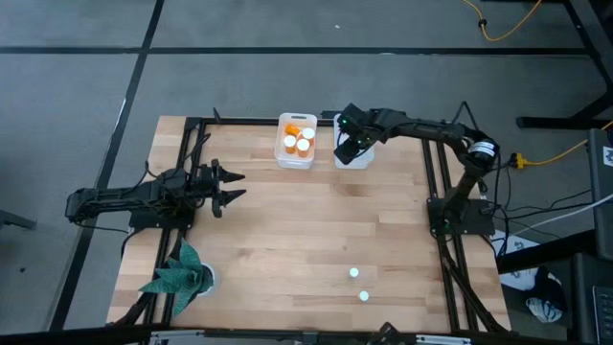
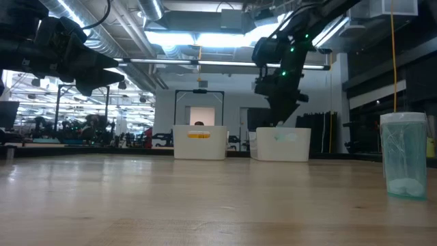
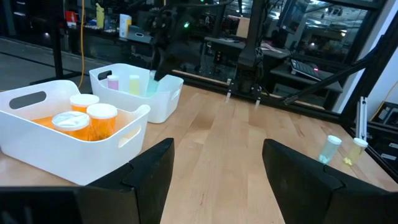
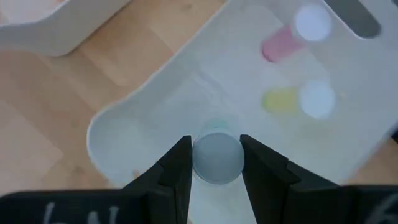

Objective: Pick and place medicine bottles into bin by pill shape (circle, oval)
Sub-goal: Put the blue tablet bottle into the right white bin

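The right gripper [image 4: 215,163] is gripping a pale green bottle [image 4: 217,155] upright, cap up, over the right bin [image 4: 186,93]; the left gripper [image 1: 230,186] is idling partly open.

Two bins [image 1: 296,153] side by side, two bottles [image 1: 354,274] near front edge

No text, label, brand or number can be read anywhere, on the bottles, bins or surface.

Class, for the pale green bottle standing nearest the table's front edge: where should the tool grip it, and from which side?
Grip the pale green bottle across its round body just under the cap, coming straight down from above. It stands upright and clear of its neighbour, so fingers fit either side.
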Tool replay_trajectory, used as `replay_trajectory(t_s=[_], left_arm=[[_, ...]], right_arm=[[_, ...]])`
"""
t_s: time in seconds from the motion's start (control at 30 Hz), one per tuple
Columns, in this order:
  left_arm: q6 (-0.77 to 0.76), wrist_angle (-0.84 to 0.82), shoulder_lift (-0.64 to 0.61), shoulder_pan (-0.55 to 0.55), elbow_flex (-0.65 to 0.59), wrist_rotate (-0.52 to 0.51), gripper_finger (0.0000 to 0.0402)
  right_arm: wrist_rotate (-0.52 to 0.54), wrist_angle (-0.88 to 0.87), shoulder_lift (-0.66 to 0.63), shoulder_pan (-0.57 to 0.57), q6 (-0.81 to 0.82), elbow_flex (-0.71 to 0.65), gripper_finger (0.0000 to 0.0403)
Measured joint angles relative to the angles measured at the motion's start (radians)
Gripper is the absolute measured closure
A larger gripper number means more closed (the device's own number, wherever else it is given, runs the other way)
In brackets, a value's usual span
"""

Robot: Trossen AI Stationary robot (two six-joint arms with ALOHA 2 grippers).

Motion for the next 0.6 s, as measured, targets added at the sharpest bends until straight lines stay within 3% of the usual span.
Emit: replay_trajectory(t_s=[0.6], left_arm=[[0.0,0.0,0.0,0.0,0.0,0.0,0.0165]], right_arm=[[-0.026,0.067,0.059,-0.005,0.003,0.0,0.0282]])
